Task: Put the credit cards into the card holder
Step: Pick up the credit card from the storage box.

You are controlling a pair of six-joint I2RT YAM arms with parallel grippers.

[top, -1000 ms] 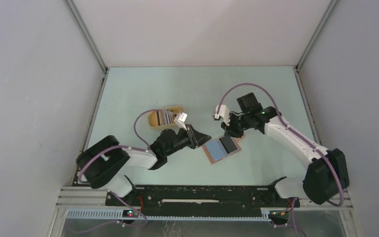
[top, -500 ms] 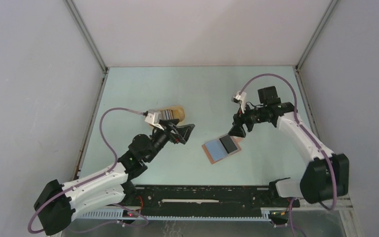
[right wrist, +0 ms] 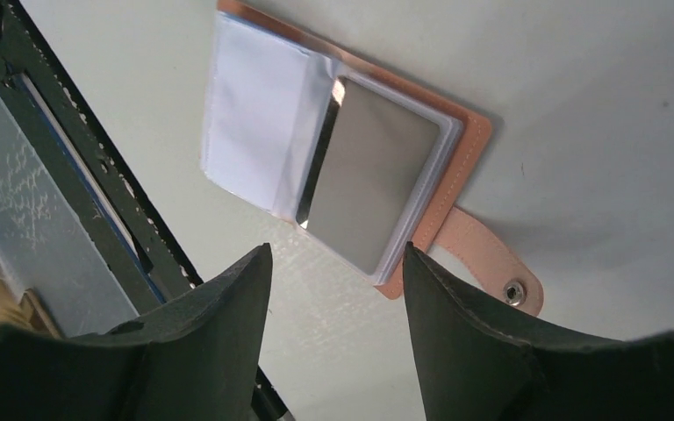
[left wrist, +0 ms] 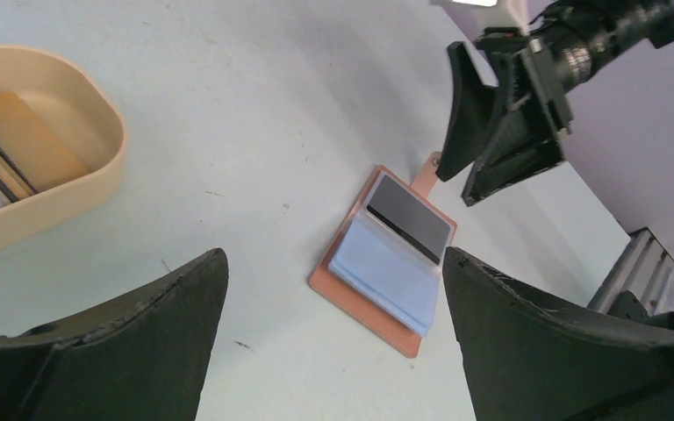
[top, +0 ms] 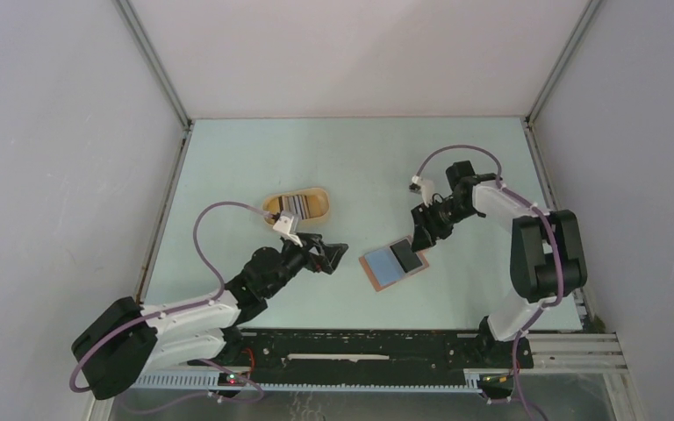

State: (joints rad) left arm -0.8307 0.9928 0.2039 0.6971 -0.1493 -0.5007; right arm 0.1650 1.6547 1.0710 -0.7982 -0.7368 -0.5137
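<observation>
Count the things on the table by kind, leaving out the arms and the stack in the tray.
Card holder: 1
Dark card in the holder: 1
Tray: 1
Total: 3

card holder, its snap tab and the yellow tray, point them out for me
card holder (top: 384, 270), top external view, on its blue-grey inner page
snap tab (right wrist: 489, 260), right wrist view, on the strap beside the stud
yellow tray (left wrist: 53, 203), left wrist view, on its near outer wall
</observation>
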